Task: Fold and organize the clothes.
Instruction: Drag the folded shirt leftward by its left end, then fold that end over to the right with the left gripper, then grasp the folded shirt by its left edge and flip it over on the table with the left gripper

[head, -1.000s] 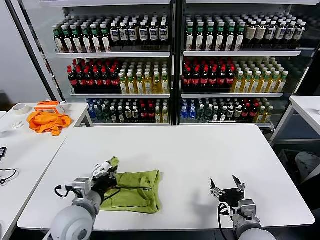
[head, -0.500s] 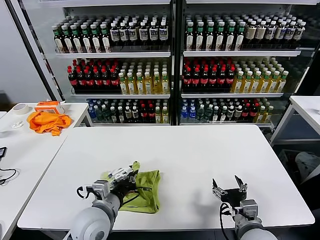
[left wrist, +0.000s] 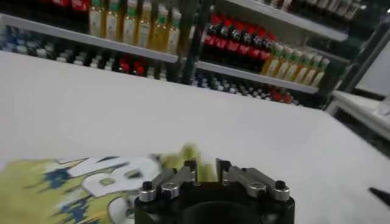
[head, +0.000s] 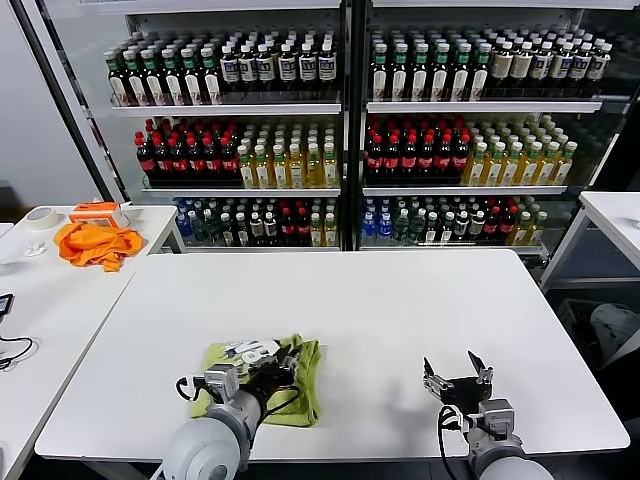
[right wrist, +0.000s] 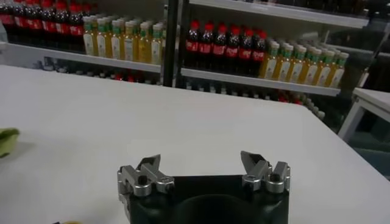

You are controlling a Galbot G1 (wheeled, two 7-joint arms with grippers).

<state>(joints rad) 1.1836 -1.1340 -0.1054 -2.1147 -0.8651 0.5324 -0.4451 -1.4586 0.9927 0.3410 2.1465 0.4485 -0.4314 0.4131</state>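
Head view: one lime-green T-shirt (head: 262,370) lies bunched on the white table (head: 400,300), near my front edge, left of centre; folded over on itself, white lettered print facing up in the left wrist view
Left gripper: left gripper (head: 287,357) sits over the right part of the shirt, touching or just above it; fingers (left wrist: 183,175) stand a narrow gap apart in the wrist view, a bit of green fabric shows right at the tips; cannot tell whether I have hold of it or have let go
Right gripper: right gripper (head: 456,377) hovers over bare table well right of the shirt; jaws spread wide, holding nothing; idle
Progress: my judgement, mid-fold; shirt is a compact lump with uneven edges, not yet a flat neat rectangle
Left to do: flatten, square the edges, maybe one more fold, then set it tidy
Count: T-shirts one; grippers two; orange cloth (head: 96,243) one, on the side table (head: 60,300) to the left, well apart, not my job
Background: drinks shelves (head: 340,130) behind the table
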